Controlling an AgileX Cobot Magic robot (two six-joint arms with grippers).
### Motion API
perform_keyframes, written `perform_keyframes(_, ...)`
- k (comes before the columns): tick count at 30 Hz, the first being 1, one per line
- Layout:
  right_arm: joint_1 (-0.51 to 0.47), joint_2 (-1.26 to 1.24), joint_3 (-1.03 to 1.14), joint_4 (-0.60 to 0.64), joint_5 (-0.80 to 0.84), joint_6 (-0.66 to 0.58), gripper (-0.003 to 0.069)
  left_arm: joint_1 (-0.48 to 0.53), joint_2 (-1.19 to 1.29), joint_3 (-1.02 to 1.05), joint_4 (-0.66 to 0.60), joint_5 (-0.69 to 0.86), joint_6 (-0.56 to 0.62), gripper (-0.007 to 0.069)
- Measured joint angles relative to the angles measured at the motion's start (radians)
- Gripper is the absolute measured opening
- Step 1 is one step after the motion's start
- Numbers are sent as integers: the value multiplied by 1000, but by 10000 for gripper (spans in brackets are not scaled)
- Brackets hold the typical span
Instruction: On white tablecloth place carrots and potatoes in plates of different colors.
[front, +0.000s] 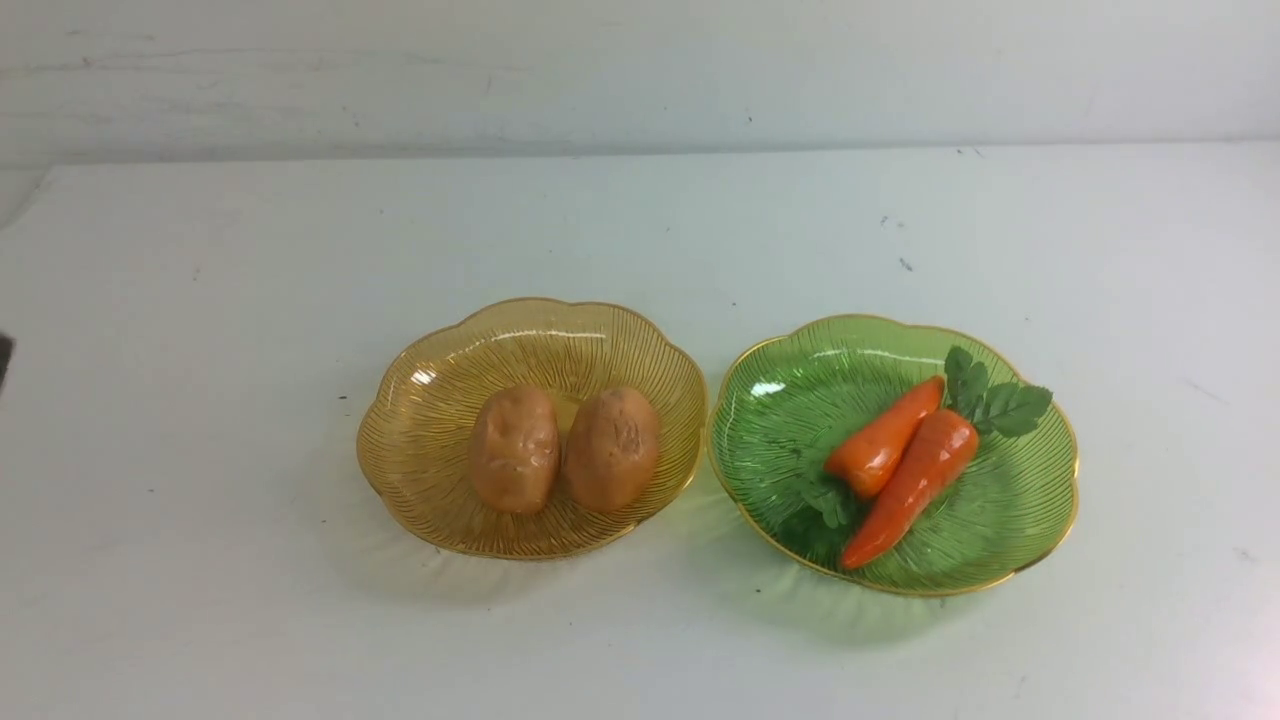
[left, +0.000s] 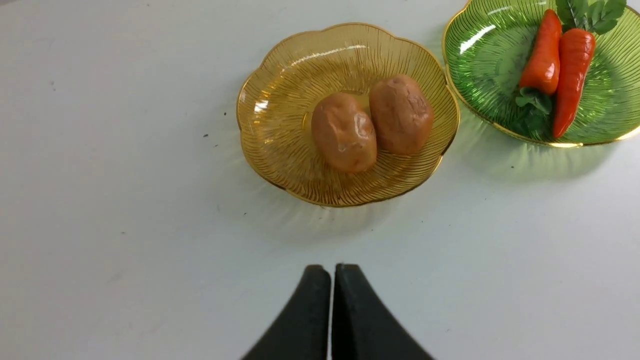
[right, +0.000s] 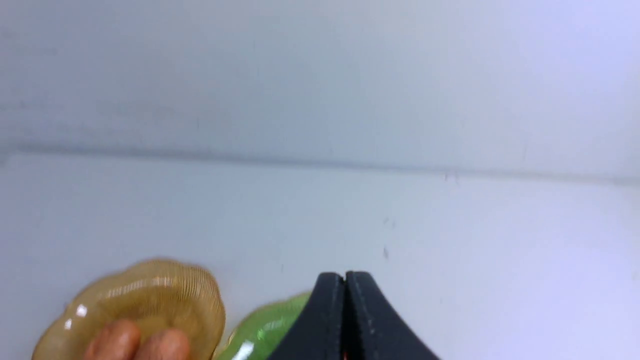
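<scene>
On the white tablecloth (front: 200, 560) the amber-yellow plate (front: 420, 420) holds two tan potatoes (front: 515, 450) (front: 612, 448) side by side. The green plate (front: 1010, 520), touching it on the right, holds two orange carrots (front: 884, 438) (front: 915, 482) lying side by side, with green leaves. Both plates also show in the left wrist view, amber (left: 280, 130) and green (left: 480, 50), and partly in the right wrist view (right: 150, 295). My left gripper (left: 333, 270) is shut and empty, above bare cloth short of the amber plate. My right gripper (right: 345, 277) is shut and empty back from the green plate. Neither gripper shows in the front view.
A pale wall (front: 640, 70) rises behind the table's far edge. A few dark specks (front: 905, 264) dot the cloth. A dark sliver (front: 4, 360) shows at the left border of the front view.
</scene>
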Motion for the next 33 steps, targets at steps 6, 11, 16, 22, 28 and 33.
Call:
perform_keyframes(6,0,-537,575,-21,-564,0,-15,0,-221,180,29,-68,-33,-3)
perform_keyframes(11,0,-755,845,-12,-780,6,-15,0,-467,406,83,-229,-93,-3)
perform_keyframes(16,0,-718,889,26,-772,12,-15,0,-643,587,125,-347,-133,-3)
perform_keyframes(22,0,-700,892,31,-793,12,-15,0,-763,745,130,-388,-137,-3)
perform_keyframes(28,0,-700,893,29,-793,13,-15,0,-764,749,130,-392,-137,-3)
perform_keyframes(33,0,-700,893,29,-793,14,-15,0,-764,749,130,-392,-137,-3)
